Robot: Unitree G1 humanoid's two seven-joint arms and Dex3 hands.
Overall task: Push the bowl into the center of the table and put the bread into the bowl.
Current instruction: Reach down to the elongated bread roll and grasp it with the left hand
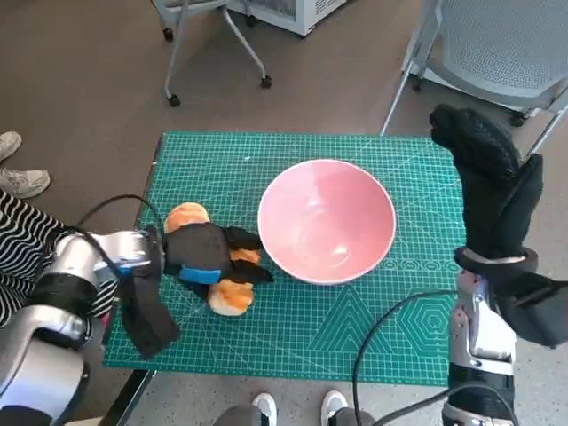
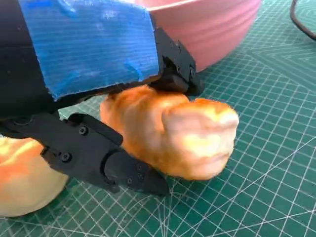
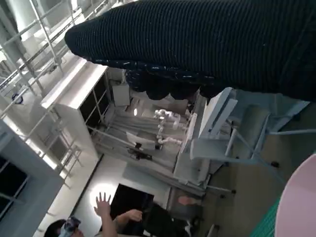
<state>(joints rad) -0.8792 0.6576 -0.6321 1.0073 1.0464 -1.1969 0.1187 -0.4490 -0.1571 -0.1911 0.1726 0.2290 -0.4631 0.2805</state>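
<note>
The pink bowl (image 1: 327, 222) stands upright near the middle of the green cutting mat (image 1: 355, 337); it is empty, and its wall (image 2: 212, 29) rises just beyond my left hand. My left hand (image 1: 204, 248) lies on the mat left of the bowl. Its black fingers (image 2: 123, 168) close from both sides on a golden piece of bread (image 2: 182, 133). A second piece of bread (image 2: 19, 177) lies right behind it, showing in the head view beside my wrist (image 1: 186, 216). My right hand (image 1: 488, 177) is raised over the mat's right edge, fingers extended, holding nothing.
Wheeled chairs stand beyond the table at the back left (image 1: 213, 53) and back right (image 1: 497, 44). A person in striped clothing (image 1: 18, 240) sits at the left, shoes (image 1: 22, 182) on the floor. Another person (image 3: 103, 217) shows in the right wrist view.
</note>
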